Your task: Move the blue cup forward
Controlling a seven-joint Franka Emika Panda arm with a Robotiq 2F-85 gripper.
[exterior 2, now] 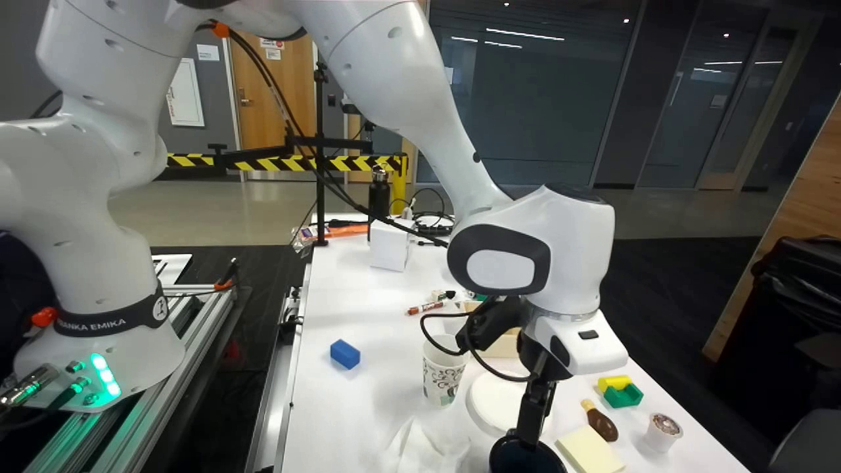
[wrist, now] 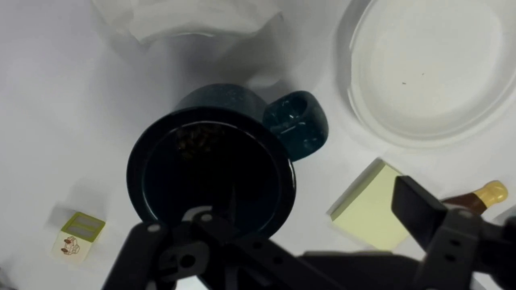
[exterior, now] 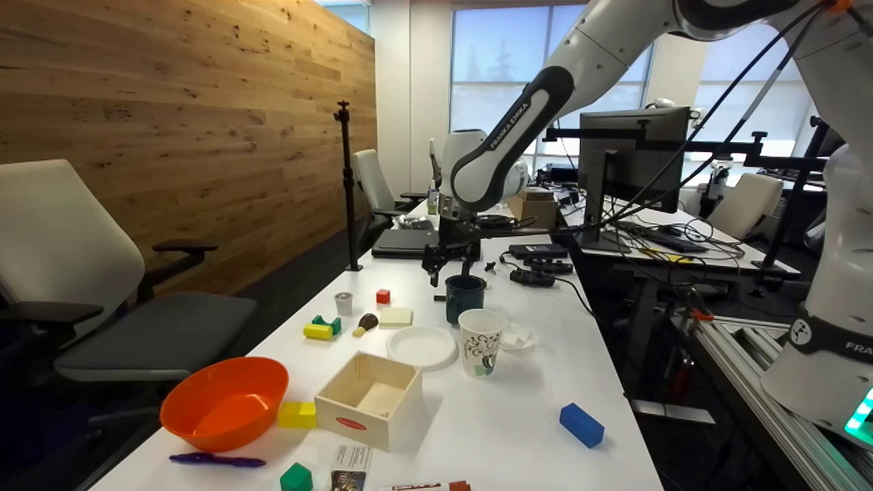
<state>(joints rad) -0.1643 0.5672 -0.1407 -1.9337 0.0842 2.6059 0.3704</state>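
The blue cup, a dark navy mug, stands upright on the table in both exterior views (exterior: 465,300) (exterior 2: 525,458), cut off at the bottom edge in one. In the wrist view the mug (wrist: 213,161) shows from above, its handle toward the upper right. My gripper (exterior: 450,267) is open at the mug; it also shows in an exterior view (exterior 2: 531,417) and in the wrist view (wrist: 318,209). One finger is over or inside the mug's opening, its tip lost in the dark. The other finger is outside the mug, above a yellow note pad (wrist: 369,213).
A white patterned cup (exterior: 481,348) stands close to the mug, beside a white plate (exterior: 423,346) and crumpled paper (exterior: 520,339). A cream box (exterior: 370,401), an orange bowl (exterior: 225,402) and a bright blue block (exterior: 581,425) stand further off. Black devices (exterior: 532,277) lie behind the mug.
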